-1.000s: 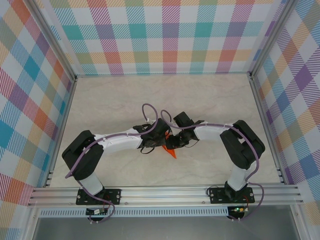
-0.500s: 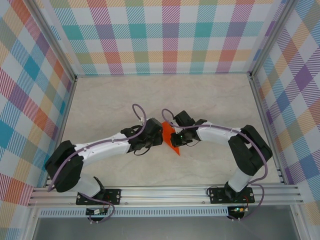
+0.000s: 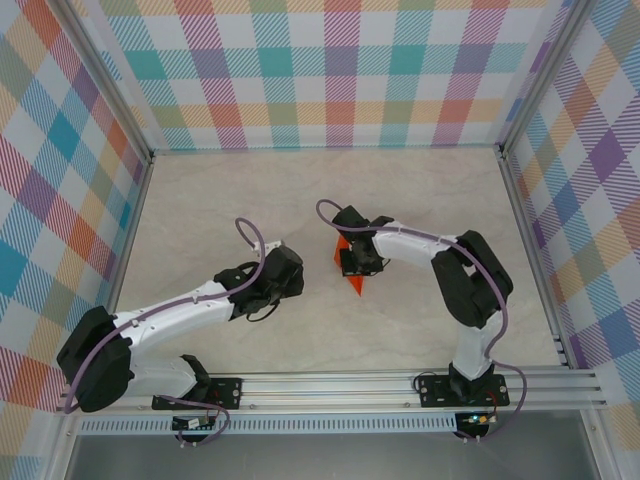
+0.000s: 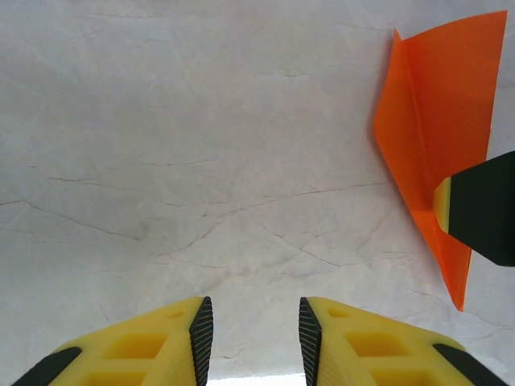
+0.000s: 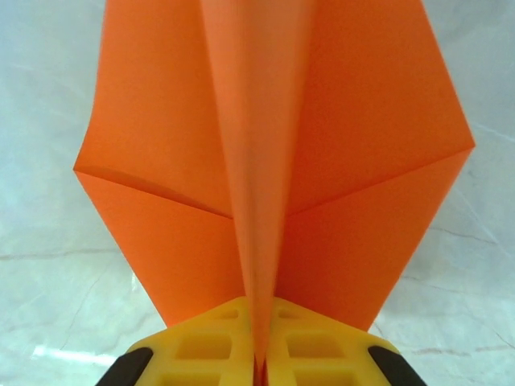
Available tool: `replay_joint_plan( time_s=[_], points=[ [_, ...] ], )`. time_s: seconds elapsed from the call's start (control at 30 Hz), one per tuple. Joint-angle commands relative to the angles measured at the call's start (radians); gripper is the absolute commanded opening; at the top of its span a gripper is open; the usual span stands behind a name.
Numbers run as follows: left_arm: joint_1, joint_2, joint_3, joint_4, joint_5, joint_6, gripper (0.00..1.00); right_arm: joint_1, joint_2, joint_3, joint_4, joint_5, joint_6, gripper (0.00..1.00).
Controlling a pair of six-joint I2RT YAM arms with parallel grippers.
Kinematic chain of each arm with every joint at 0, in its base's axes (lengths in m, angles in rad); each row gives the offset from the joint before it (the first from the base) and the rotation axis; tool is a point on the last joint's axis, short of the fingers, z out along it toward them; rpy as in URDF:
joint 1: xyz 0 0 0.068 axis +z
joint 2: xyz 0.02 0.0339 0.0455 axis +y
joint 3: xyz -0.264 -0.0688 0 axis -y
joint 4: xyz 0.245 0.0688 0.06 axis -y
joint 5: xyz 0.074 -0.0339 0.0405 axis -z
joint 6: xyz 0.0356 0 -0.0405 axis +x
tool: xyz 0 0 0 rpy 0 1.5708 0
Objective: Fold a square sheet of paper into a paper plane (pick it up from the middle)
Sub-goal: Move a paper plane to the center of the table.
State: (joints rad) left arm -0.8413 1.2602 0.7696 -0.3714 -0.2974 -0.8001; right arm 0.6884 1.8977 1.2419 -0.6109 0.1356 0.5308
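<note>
The paper plane (image 3: pixel 351 277) is a folded, pointed piece of bright orange paper with a centre crease and two spread wings (image 5: pixel 273 145). My right gripper (image 5: pixel 259 358) is shut on its centre fold and holds it just above the table, right of centre (image 3: pixel 357 262). My left gripper (image 3: pixel 297 272) sits to the left, apart from the paper. Its jaws stand open with nothing but bare tabletop between them (image 4: pixel 255 338). In the left wrist view the plane (image 4: pixel 438 121) shows at the upper right, with one right fingertip (image 4: pixel 483 211) against it.
The pale marble-look table (image 3: pixel 230 210) is ringed by checkered walls (image 3: pixel 340 70) and an aluminium rail (image 3: pixel 330 385) at the near edge. Purple cables loop over both arms.
My left gripper has opened, let go of the paper and drawn back to the left. The right gripper closed on the plane and carried it slightly farther away.
</note>
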Motion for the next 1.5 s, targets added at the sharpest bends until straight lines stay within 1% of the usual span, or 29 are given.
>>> replay_joint_plan(
  time_s=[0.0,0.13,0.27,0.4,0.5,0.6,0.73,0.97,1.03,1.1,1.17,1.3,1.47],
  points=[
    [0.015,-0.04,-0.024,-0.02,-0.008,-0.008,0.36,0.003,0.04,0.039,-0.064,0.018,0.072,0.11],
    [0.026,-0.064,-0.05,-0.011,0.001,-0.008,0.36,0.008,0.065,0.04,-0.058,0.02,0.089,0.16],
    [0.033,-0.064,-0.06,0.002,0.009,-0.008,0.36,0.01,0.077,0.041,-0.067,0.03,0.089,0.18],
    [0.035,-0.054,-0.058,0.016,0.018,-0.011,0.36,0.011,0.073,0.033,-0.063,0.029,0.086,0.18],
    [0.035,-0.042,-0.054,0.019,0.027,-0.01,0.36,0.016,0.106,0.022,-0.052,0.027,0.1,0.15],
    [0.035,-0.04,-0.058,0.022,0.028,-0.014,0.36,0.023,0.129,-0.002,-0.027,0.037,0.128,0.16],
    [0.036,-0.042,-0.06,0.02,0.027,-0.015,0.36,0.034,0.137,0.018,-0.057,0.064,0.136,0.16],
    [0.035,-0.06,-0.06,0.004,0.017,-0.01,0.36,0.039,0.032,0.084,-0.139,0.12,0.118,0.21],
    [0.036,-0.068,-0.062,0.006,0.013,-0.011,0.36,0.04,-0.002,0.096,-0.147,0.119,0.108,0.26],
    [0.035,-0.073,-0.066,0.012,0.018,-0.011,0.36,0.039,-0.028,0.091,-0.14,0.115,0.1,0.32],
    [0.036,-0.078,-0.069,0.018,0.02,-0.01,0.37,0.039,-0.045,0.088,-0.142,0.11,0.091,0.35],
    [0.035,-0.085,-0.07,0.013,0.01,-0.007,0.37,0.04,-0.104,0.067,-0.135,0.1,0.085,0.43],
    [0.036,-0.085,-0.069,0.012,0.003,-0.004,0.37,0.042,-0.231,0.014,-0.111,0.13,0.075,0.47]
  ],
)
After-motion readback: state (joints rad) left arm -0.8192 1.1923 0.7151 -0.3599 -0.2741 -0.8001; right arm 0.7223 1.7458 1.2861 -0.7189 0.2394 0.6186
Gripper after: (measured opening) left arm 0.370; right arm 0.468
